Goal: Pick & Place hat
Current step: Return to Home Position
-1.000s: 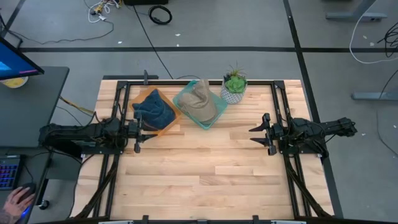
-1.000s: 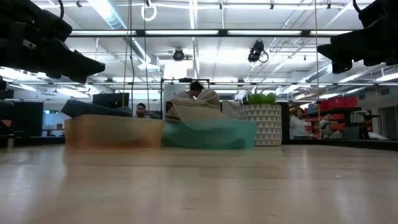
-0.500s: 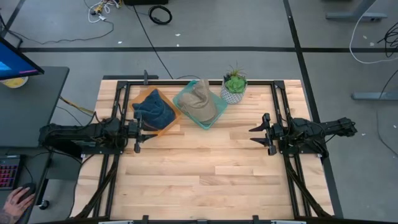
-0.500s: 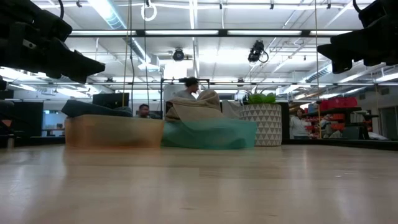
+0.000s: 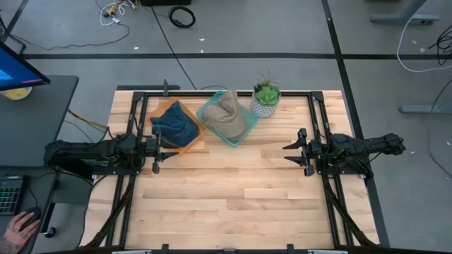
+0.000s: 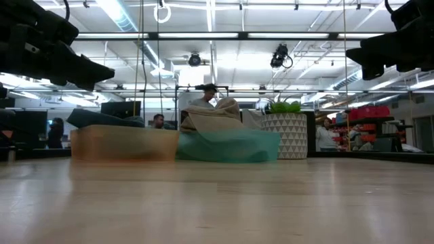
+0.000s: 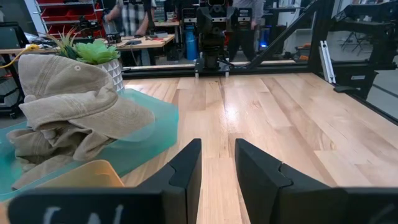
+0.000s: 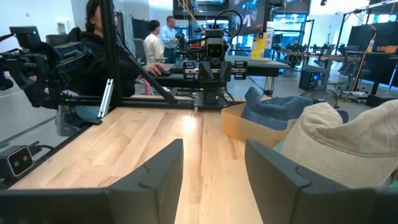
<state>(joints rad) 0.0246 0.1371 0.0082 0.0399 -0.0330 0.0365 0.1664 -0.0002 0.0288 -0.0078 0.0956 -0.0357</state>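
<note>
A tan cap (image 5: 228,115) lies crumpled in a teal tray (image 5: 212,111) at the table's far side; it also shows in the left wrist view (image 7: 71,102) and the right wrist view (image 8: 348,146). A blue cap (image 5: 174,123) rests in an orange tray (image 5: 195,141) to its left. My left gripper (image 5: 167,146) hovers mostly shut at the table's left side, just near of the orange tray. My right gripper (image 5: 291,152) hovers open at the right side, well clear of both trays. Both stay above the tabletop in the low view.
A potted succulent in a white patterned pot (image 5: 265,99) stands right of the teal tray at the far edge. A black frame (image 5: 319,113) runs around the table. The wooden tabletop (image 5: 233,190) between and near of the arms is bare. People are in the room behind.
</note>
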